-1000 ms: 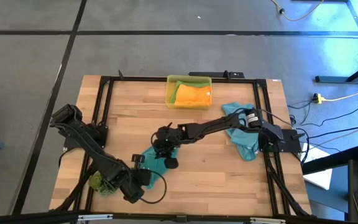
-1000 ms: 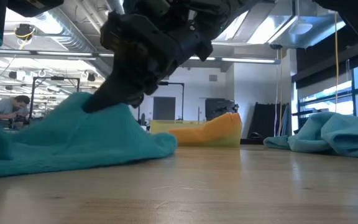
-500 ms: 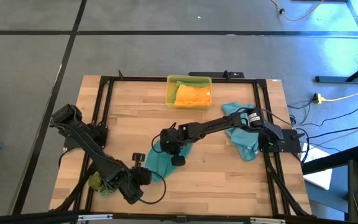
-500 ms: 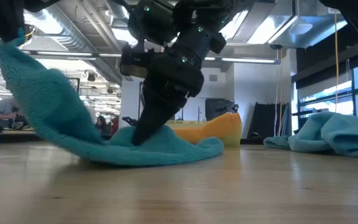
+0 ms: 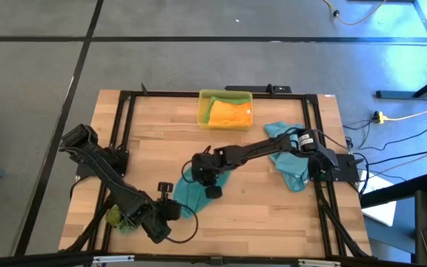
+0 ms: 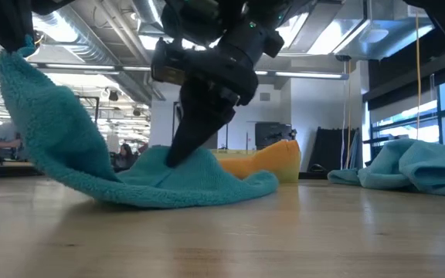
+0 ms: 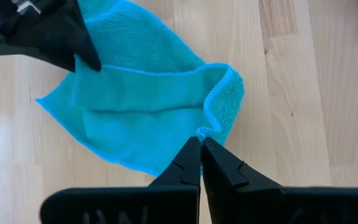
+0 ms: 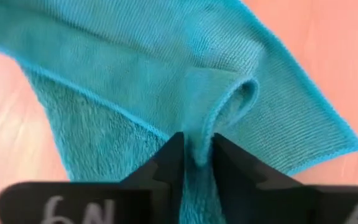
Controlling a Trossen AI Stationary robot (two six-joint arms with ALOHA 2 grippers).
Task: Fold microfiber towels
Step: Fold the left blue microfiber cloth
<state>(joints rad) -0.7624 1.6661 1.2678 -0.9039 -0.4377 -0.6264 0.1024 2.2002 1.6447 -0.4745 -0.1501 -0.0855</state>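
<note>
A teal microfiber towel (image 5: 191,194) lies partly on the table between my two grippers. My left gripper (image 5: 172,210) is shut on its near-left corner and holds that corner up. My right gripper (image 5: 207,185) is opening around a fold in the towel's far part, close to the table. A second teal towel (image 5: 291,159) lies crumpled at the right edge. An orange towel (image 5: 228,113) rests in the yellow bin (image 5: 202,100) at the far side. My left gripper pinches the towel's hemmed corner (image 7: 205,130) between its two fingertips, slanting down from the near left. That corner (image 6: 14,54) is lifted clear, and the cloth slopes down from it to the table. My right gripper has a raised fold (image 8: 197,140) loosely between its two parting fingers, slanting steeply down from the far right. The cloth tents up at the fingertips (image 6: 182,154), and the towel around them lies on the table.
A small green tuft (image 5: 115,216) sits at the near left corner beside my left arm. A black frame (image 5: 124,96) runs along the table's edges. Bare wood (image 5: 258,208) lies to the near right of the towel.
My right gripper has tipped to point more steeply down and shifted slightly toward the table's right with its fold of towel. The towel still slopes from the raised left corner down to the table.
</note>
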